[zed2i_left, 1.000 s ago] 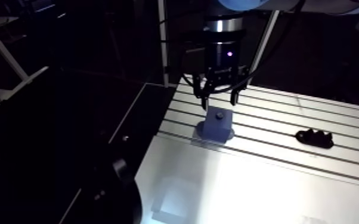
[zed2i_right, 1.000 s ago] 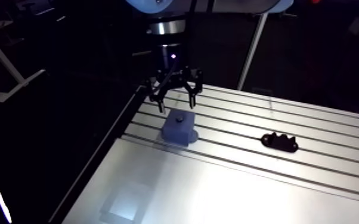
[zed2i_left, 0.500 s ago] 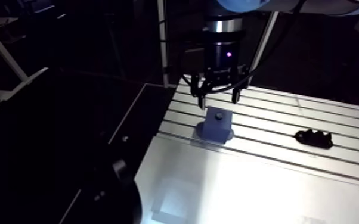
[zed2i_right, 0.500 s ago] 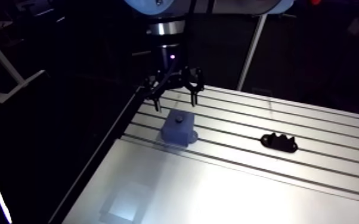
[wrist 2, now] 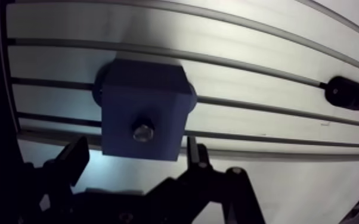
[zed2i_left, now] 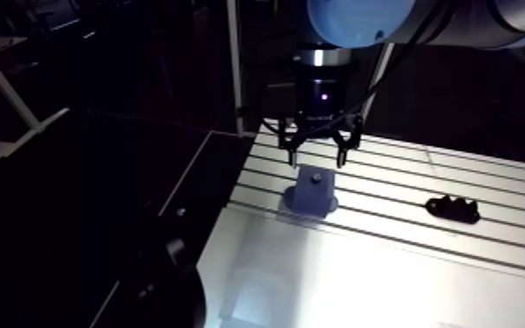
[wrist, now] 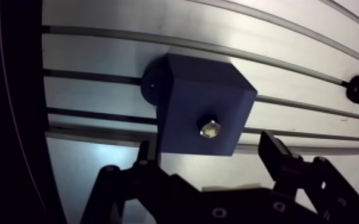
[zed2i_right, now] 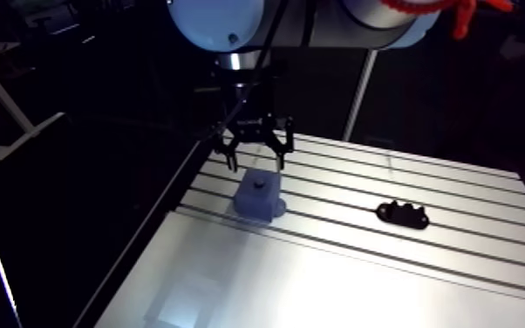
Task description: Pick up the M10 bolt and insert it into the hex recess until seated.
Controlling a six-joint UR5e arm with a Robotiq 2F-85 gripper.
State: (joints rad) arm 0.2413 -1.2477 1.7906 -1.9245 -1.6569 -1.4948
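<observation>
Lowered slightly since the earlier frames, the jaws hang spread and empty above the M10 bolt point(wrist: 209, 128), which sits in the top face of the blue block point(wrist: 185, 95) and looks seated. The block stands on the table point(wrist: 98, 27); a black part point(zed2i_left: 452, 209) lies well apart. Judgement: insertion complete, descent toward the block under way.

A block point(zed2i_left: 311, 194) stands on the counter point(zed2i_left: 458, 262), a bolt point(wrist: 209, 128) sunk in its top. The hand point(zed2i_left: 317, 160) hangs just above it; a small part point(zed2i_left: 452, 209) lies well apart to the right.
</observation>
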